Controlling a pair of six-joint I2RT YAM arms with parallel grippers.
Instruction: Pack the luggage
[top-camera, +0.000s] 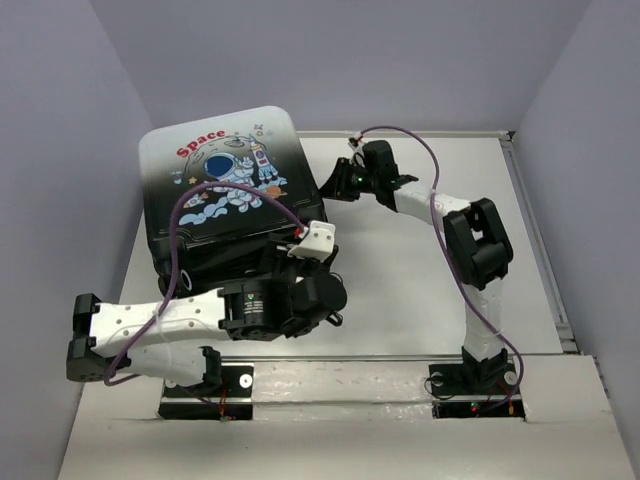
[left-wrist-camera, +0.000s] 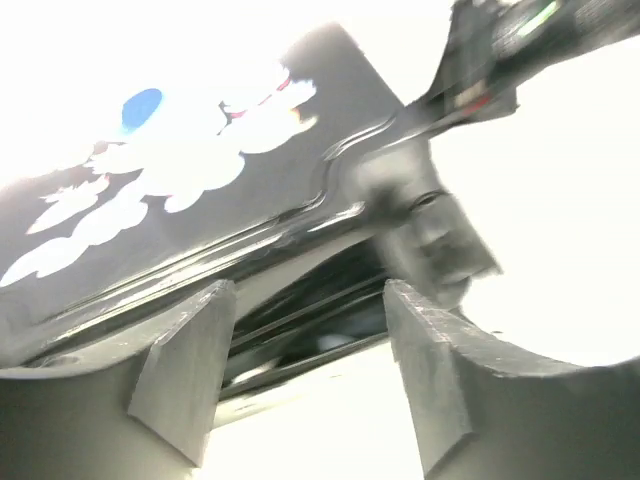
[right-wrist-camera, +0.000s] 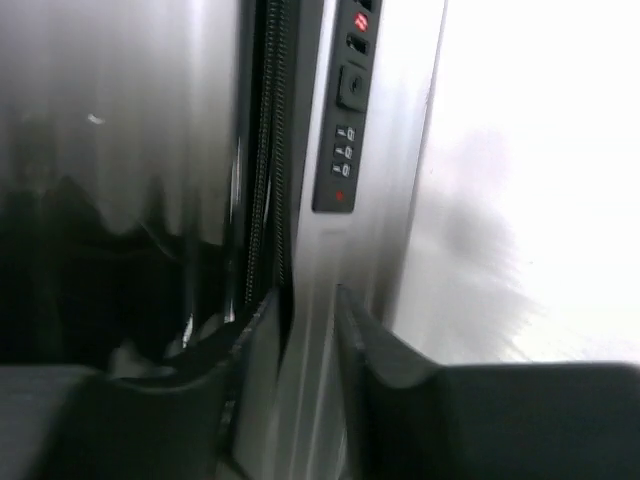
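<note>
The luggage (top-camera: 220, 170) lies flat at the back left, its astronaut-printed lid lowered with a narrow gap left along the near side. My left gripper (top-camera: 318, 298) is at its near right corner. In the left wrist view it (left-wrist-camera: 305, 335) is open and empty, facing the dark gap under the lid (left-wrist-camera: 200, 230). My right gripper (top-camera: 332, 182) is at the luggage's right side. In the right wrist view it (right-wrist-camera: 302, 310) is slightly open at the silver shell rim (right-wrist-camera: 305, 390) below the combination lock (right-wrist-camera: 343, 150), next to the zipper (right-wrist-camera: 265, 150).
White table (top-camera: 420, 280) with a raised rail along its right edge (top-camera: 540, 250). Grey walls stand close on the left, back and right. My right arm (top-camera: 478, 240) stretches across the table's right half. My left arm's cable (top-camera: 180, 230) loops over the lid.
</note>
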